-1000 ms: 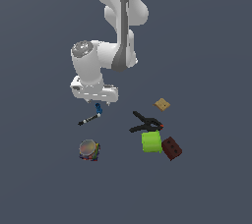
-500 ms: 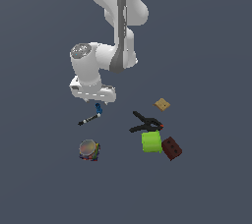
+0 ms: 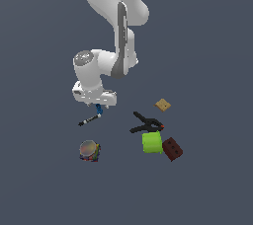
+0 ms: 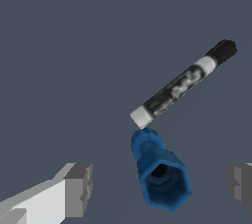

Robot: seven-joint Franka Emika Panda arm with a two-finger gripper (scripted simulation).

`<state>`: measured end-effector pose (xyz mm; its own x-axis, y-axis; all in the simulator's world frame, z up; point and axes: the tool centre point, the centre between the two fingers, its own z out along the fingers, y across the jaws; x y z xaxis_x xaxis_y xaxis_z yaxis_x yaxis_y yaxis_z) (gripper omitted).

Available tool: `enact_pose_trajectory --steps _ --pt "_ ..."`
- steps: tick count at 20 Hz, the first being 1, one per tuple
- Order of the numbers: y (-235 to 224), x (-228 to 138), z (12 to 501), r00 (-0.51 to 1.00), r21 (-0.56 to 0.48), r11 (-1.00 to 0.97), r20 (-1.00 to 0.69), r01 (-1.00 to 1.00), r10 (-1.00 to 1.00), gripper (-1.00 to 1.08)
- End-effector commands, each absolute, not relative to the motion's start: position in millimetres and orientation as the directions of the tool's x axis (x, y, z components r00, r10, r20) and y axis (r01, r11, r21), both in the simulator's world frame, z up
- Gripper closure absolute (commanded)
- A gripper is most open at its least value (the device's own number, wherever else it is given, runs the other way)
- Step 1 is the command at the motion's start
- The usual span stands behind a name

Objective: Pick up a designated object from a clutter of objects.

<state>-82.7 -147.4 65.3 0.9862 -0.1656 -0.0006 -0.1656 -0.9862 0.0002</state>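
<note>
The gripper (image 4: pixel 160 186) stands wide open, its 2 grey fingertips (image 4: pixel 78 188) flanking but not touching the tiny bright-blue knobbly piece (image 4: pixel 160 176), which lies beside the white end of the thin black-and-white stick (image 4: pixel 183 84).

bright-blue knobbly piece (image 4: pixel 160 176), black-and-white stick (image 4: pixel 183 84), lime-green cylinder (image 3: pixel 151 143), brown-red block (image 3: pixel 172 148), tan cracker (image 3: pixel 162 104)

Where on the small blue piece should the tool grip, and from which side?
Grip the blue piece across its wide hexagonal end, coming straight down from above. The tool is open, its fingers flanking that end, away from the black-and-white stick beside the narrow tip.
</note>
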Motion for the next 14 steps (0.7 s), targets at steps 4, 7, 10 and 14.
enact_pose_trajectory --steps 4,7,10,14 --pt "-148 -83 46 0.986 0.000 -0.986 0.000 -0.166 -0.166 -0.92" --pt "-148 -83 43 0.986 0.000 -0.986 0.000 -0.166 -0.166 -0.92" --pt "-148 -83 43 0.986 0.000 -0.986 0.000 -0.166 -0.166 1.08" --pt "-148 -83 43 0.986 0.000 -0.986 0.000 -0.166 -0.166 1.08"
